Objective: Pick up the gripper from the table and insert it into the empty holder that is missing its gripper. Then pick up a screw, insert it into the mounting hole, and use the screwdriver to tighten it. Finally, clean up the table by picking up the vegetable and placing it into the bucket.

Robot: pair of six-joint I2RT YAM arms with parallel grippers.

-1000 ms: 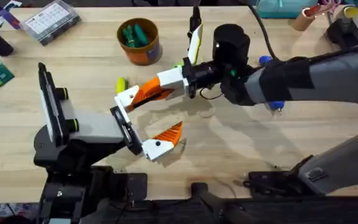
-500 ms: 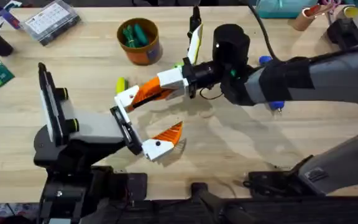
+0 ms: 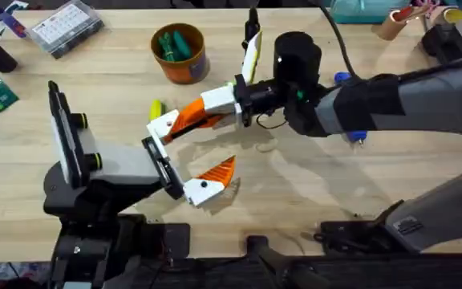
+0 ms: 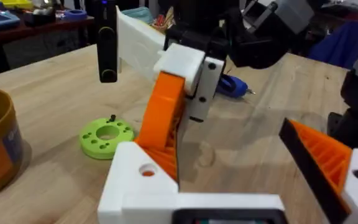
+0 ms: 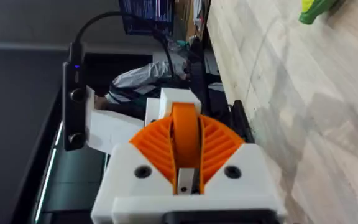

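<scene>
I've got the orange gripper [image 3: 189, 119] pinched in my right gripper [image 3: 215, 108], its tip seated at the holder [image 3: 164, 127] on my wide-open left gripper [image 3: 184, 156]. Any tilt and it jams or slips free.

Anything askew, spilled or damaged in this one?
Nothing looks spilled or damaged. One oddity: the orange gripper finger, clamped in the right gripper, meets the holder at a slant rather than lined up like the mounted finger opposite.
</scene>
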